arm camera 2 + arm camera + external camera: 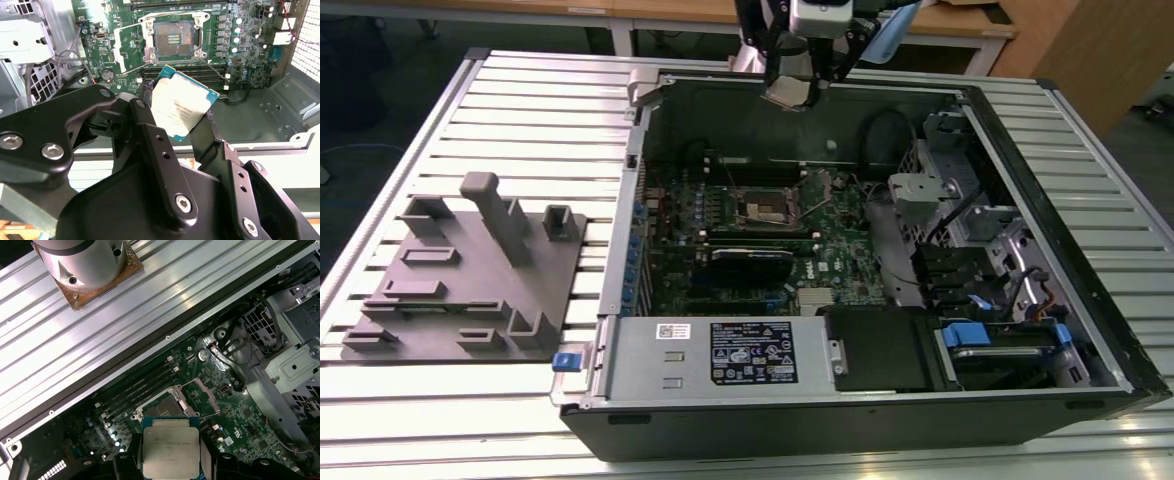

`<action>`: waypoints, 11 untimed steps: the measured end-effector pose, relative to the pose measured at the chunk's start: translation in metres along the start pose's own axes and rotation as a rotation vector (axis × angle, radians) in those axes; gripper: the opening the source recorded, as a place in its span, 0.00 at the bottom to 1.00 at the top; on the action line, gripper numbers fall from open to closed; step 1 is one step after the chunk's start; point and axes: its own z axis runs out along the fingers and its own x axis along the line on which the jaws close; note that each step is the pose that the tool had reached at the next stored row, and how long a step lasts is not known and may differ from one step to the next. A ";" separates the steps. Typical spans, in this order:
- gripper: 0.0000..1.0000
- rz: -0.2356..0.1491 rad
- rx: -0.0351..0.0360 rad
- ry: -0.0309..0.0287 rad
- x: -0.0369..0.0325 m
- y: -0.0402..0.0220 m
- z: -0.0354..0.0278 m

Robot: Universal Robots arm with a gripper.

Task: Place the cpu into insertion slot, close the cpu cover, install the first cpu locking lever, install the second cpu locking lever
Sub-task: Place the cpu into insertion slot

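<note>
- The jaws are clamped on two opposite edges of the cpu [182, 112], and its metal top shows in both wrist views.
- In the exterior view the cpu hangs in front of the far wall of the open computer case [854, 430], with free air all round it.
- The insertion slot [173, 39] lies uncovered on the green board.
- The cpu cover [121, 50] is swung open at one edge of the slot.
- Memory slots [135, 390] run just beside the socket.
- Cables and metal cages crowd the case on the exterior view's right.
- The case rests on a slatted table [520, 100].
</note>
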 end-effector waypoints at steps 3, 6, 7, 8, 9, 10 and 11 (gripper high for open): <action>0.54 0.002 0.0001 -0.0002 0.0000 0.0000 0.0000; 0.54 0.003 0.0000 -0.0003 0.0000 0.0000 0.0000; 0.54 0.003 0.0000 -0.0003 0.0000 0.0000 0.0000; 0.54 0.003 0.0000 -0.0003 0.0000 0.0000 0.0000; 0.54 0.003 0.0000 -0.0003 0.0000 0.0000 0.0000; 0.54 0.003 0.0000 -0.0003 0.0000 0.0000 0.0000; 0.54 0.004 0.0000 -0.0004 0.0000 0.0000 0.0000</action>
